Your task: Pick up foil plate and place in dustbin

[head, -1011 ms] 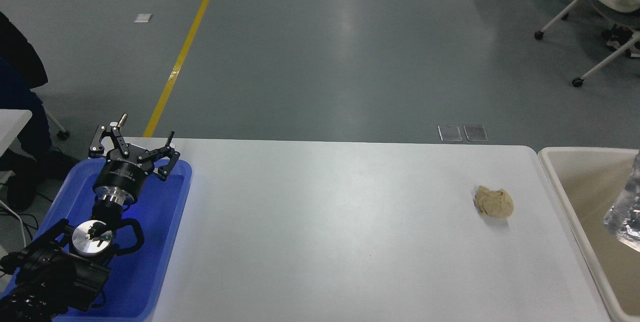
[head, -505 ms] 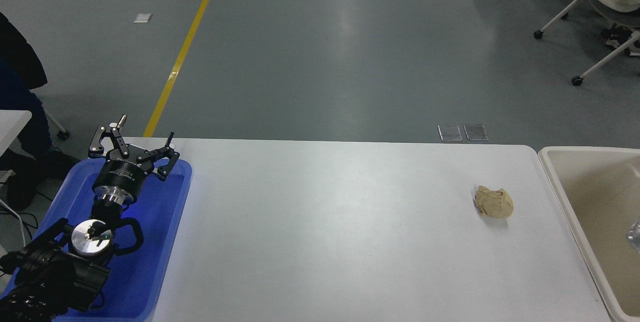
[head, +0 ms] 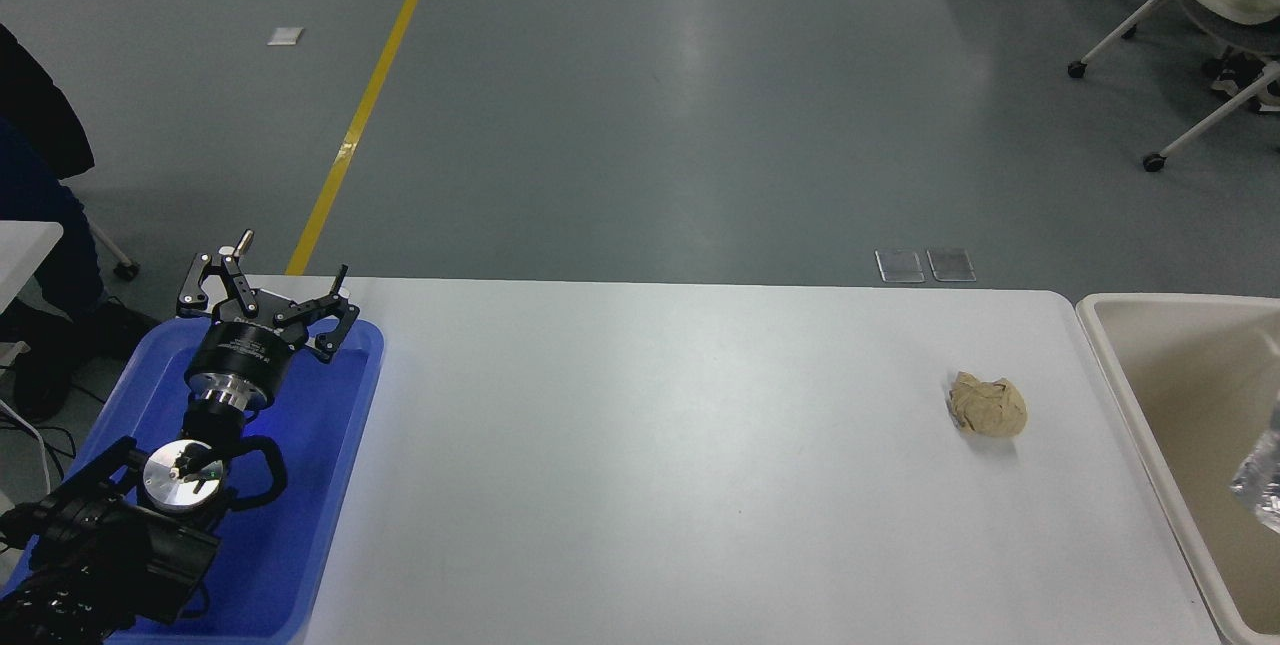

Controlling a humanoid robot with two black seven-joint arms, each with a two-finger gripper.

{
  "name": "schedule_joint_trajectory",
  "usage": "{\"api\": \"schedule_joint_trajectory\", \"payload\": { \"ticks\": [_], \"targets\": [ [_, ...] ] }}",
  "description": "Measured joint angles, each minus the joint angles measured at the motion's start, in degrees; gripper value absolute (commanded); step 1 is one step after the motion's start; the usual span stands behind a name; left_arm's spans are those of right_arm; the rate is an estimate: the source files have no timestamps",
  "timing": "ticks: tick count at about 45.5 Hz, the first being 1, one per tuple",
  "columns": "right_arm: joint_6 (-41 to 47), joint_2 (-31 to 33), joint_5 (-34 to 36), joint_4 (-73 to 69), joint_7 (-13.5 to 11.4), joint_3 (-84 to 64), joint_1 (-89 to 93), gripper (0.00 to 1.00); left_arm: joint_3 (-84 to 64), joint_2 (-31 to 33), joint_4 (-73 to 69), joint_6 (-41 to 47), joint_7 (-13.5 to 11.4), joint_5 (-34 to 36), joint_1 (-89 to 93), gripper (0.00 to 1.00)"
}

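Observation:
A shiny silver piece of the foil plate (head: 1262,481) shows at the picture's right edge, inside the outline of the cream dustbin (head: 1130,395); most of it is cut off by the edge. I cannot tell whether it hangs or rests in the bin. My right arm and gripper are out of view. My left gripper (head: 266,292) is parked open over the blue tray (head: 330,485) at the lower left, holding nothing.
A small crumpled brown paper ball (head: 987,405) lies on the white table (head: 650,465) near its right end, close to the dustbin. A person in dark clothes (head: 30,165) is at the far left. Office chairs (head: 1200,15) stand at the top right.
The foil piece at the right edge was large and high one second ago, nearly gone half a second ago, and now shows a little more. The left arm has not moved.

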State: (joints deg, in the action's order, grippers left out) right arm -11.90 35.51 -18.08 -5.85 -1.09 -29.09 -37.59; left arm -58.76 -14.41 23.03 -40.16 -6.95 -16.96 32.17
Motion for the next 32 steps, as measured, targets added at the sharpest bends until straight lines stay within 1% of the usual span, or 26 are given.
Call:
{"api": "schedule_joint_trajectory", "payload": {
  "ticks": [19,32],
  "targets": [
    [-1.9,-0.7,0.1,-1.6,-0.1,0.1,-1.2,1.00,0.0,0.0,0.0,0.0,0.0,0.0,0.0,1.00],
    [-2.0,0.2,-1.0,-10.5,-0.1,-0.5,-5.3,1.00,0.0,0.0,0.0,0.0,0.0,0.0,0.0,1.00]
  ]
}}
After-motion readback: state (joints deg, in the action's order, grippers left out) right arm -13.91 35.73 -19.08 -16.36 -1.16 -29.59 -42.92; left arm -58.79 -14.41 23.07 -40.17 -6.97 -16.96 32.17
